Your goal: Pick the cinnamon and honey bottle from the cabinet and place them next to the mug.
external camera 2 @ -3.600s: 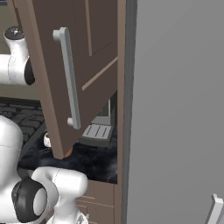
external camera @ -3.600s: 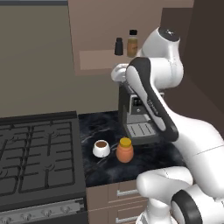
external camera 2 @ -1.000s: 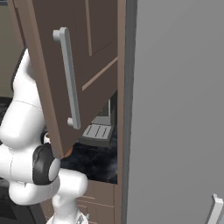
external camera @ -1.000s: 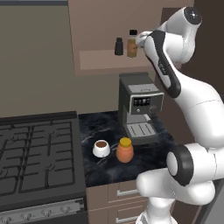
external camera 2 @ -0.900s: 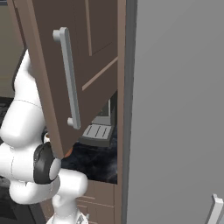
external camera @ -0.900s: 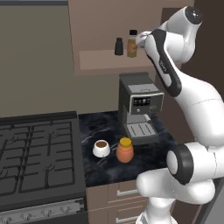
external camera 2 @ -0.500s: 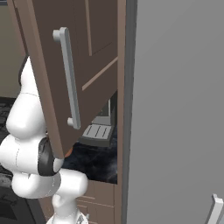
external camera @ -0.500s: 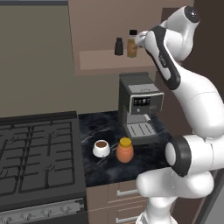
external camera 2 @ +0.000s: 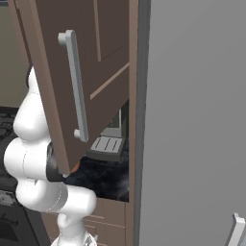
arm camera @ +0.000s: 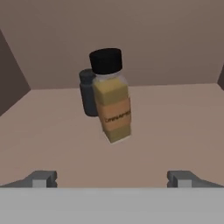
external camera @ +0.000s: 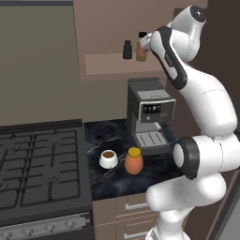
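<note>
The cinnamon (arm camera: 113, 96) is a slim amber bottle with a black cap, standing on the cabinet's shelf board (arm camera: 175, 127). It is a little ahead of my open gripper (arm camera: 113, 179) and centred between the two fingertips (arm camera: 41, 178), which do not touch it. In the left base view my gripper (external camera: 147, 45) is raised at the right of the cinnamon (external camera: 140, 48) on the cabinet (external camera: 105, 64). Down on the counter, the orange honey bottle (external camera: 134, 161) with its yellow lid stands just right of the white mug (external camera: 108, 159).
A shorter black bottle (arm camera: 89, 94) stands right behind the cinnamon, at its left in the left base view (external camera: 127, 49). A coffee machine (external camera: 149, 115) sits under the shelf. The stove (external camera: 40, 168) is to the left. The open cabinet door (external camera 2: 81, 81) hangs close on the right.
Since the oldest frames the arm has risen from near the top of the coffee machine to the shelf. Over the last second the hand has edged slightly closer to the cinnamon, jaws staying wide.
</note>
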Motion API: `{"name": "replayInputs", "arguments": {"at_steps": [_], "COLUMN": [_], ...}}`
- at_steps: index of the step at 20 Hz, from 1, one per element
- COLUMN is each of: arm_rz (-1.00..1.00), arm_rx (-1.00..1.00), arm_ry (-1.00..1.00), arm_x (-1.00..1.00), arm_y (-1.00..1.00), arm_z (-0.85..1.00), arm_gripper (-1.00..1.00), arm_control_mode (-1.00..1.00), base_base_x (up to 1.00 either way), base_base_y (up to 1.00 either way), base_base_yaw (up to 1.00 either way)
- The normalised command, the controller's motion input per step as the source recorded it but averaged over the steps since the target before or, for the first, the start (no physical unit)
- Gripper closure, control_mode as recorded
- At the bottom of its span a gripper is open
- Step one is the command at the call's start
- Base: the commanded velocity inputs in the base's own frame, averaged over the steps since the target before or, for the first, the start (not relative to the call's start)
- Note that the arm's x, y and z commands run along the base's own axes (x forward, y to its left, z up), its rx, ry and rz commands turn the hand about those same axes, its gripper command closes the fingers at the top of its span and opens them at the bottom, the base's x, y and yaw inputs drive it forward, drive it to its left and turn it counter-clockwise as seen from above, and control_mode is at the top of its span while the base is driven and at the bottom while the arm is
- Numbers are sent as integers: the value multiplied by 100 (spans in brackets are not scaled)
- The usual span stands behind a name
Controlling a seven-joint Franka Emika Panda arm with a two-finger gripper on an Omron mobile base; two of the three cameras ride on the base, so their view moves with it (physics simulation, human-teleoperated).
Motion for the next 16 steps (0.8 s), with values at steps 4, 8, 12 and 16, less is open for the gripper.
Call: {"name": "replayInputs", "arguments": {"at_steps": [4, 8, 12, 16], "arm_rz": [0, 0, 3, 4], "arm_rx": [-1, 0, 0, 0], "arm_ry": [2, 0, 0, 0], "arm_x": [31, 30, 29, 19], "arm_y": [5, 3, 0, 0], "arm_z": [-14, -4, 0, 0], "arm_gripper": [-100, -100, -100, -100], "arm_control_mode": [-100, -100, -100, -100], "base_base_x": [0, 0, 0, 0], "base_base_y": [0, 0, 0, 0], "base_base_yaw": [0, 0, 0, 0]}}
